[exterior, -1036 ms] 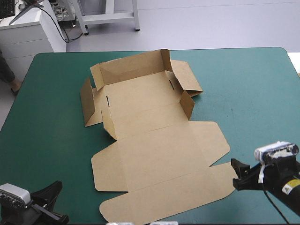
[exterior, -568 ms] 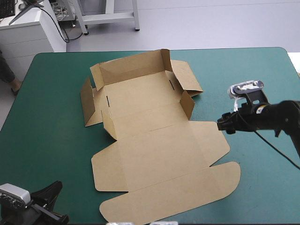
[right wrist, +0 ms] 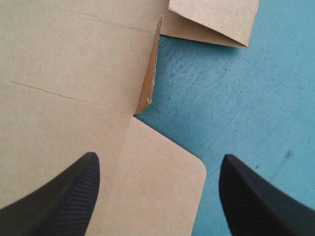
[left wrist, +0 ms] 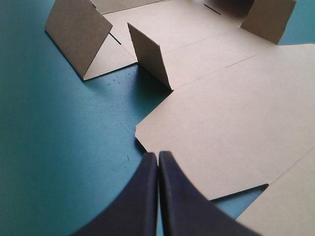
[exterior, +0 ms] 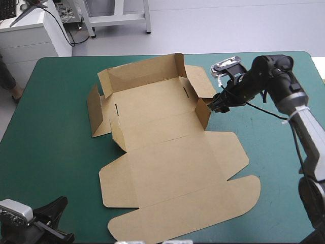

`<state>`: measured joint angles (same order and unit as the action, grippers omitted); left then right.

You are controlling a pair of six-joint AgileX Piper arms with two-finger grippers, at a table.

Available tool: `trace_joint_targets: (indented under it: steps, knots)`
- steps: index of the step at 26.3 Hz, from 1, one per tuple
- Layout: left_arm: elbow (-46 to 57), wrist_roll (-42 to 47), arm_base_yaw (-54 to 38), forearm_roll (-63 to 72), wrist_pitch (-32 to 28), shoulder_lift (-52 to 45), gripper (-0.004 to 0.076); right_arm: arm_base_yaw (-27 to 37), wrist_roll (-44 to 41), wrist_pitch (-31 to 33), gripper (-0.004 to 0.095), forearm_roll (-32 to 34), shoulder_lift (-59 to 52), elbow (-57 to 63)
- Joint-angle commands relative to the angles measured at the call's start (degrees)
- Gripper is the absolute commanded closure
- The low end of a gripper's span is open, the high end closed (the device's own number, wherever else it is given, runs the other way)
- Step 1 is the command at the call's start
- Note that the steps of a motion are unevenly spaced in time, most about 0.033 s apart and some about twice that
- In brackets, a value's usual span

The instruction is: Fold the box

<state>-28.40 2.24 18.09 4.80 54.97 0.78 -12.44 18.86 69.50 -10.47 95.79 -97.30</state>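
Box sits mid-way on the surface, back walls up, lid flat. Right gripper, spread wide, hovers by the small upright flap. Come in crooked and it could crush that flap or shove the whole sheet. Left gripper is pinched closed, off the near-left corner.

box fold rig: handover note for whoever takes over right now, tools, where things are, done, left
Left tool: shut, empty, by the table's near-left corner, apart from the box.
Right tool: open, empty, over the small upright flap on the box's right side.
Box: mid-table on the teal-green cover, lid flat toward the near edge.
Done: far wall and side flaps partly raised.
Left: stand the walls up and tuck them.
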Motion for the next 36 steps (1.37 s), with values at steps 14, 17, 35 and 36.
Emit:
trace_joint_targets:
  steps: [14, 17, 35, 36]
  knots:
    - [-0.2, 0.0, 0.2, 0.6, -6.2, 1.1, 0.0732, -5.8, -2.7, 2.0, 0.0284, 5.4, 19.5, -16.4]
    - [-0.2, 0.0, 0.2, 0.6, -6.2, 1.1, 0.0732, -6.4, -2.7, 2.0, 0.0328, 5.4, 20.5, -16.4]
    - [-0.2, 0.0, 0.2, 0.6, -6.2, 1.1, 0.0732, -7.8, -2.6, 2.1, 0.0927, 16.5, 23.3, -16.4]
    - [-0.2, 0.0, 0.2, 0.6, -6.2, 1.1, 0.0732, -7.6, -2.6, 2.1, 0.0927, 19.8, 23.3, -16.4]
